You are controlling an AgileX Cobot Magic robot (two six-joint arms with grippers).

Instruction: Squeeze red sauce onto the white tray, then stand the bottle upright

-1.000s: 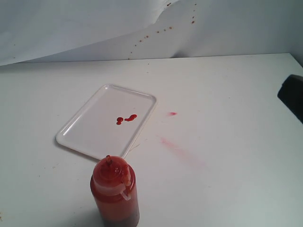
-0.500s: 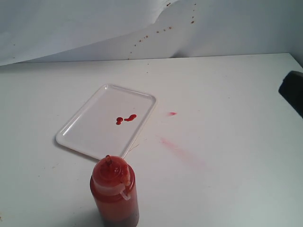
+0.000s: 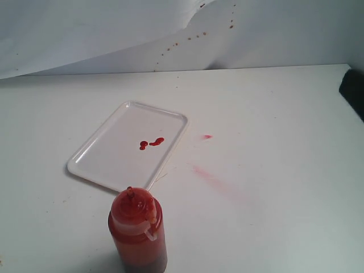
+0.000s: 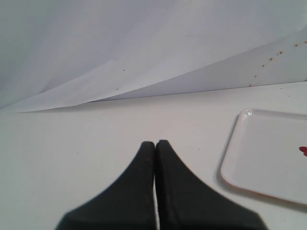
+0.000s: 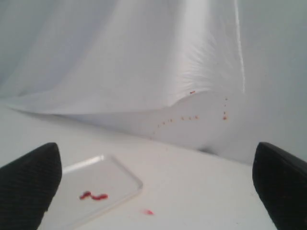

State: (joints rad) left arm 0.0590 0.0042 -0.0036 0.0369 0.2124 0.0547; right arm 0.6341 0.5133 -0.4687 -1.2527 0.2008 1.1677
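The bottle [image 3: 138,230] stands upright at the front of the table, red with a darker base, nozzle up and cap tethered at its side. Behind it lies the white tray [image 3: 96,158] with a few small blobs of red sauce [image 3: 151,143] near its middle. The tray [image 4: 259,158] and sauce [image 5: 93,195] show in both wrist views. My left gripper [image 4: 155,143] is shut on nothing, off to the side of the tray. My right gripper [image 5: 156,191] is wide open and empty; only a dark piece of that arm [image 3: 354,88] shows at the exterior view's right edge.
A small red spot [image 3: 207,136] and a faint pink smear [image 3: 219,183] mark the table right of the tray. A white backdrop sheet [image 3: 114,34] with brownish specks [image 3: 196,36] hangs behind the table.
The dark right arm has drawn back up and toward the right edge of the exterior view. Bottle, tray and sauce have not moved.
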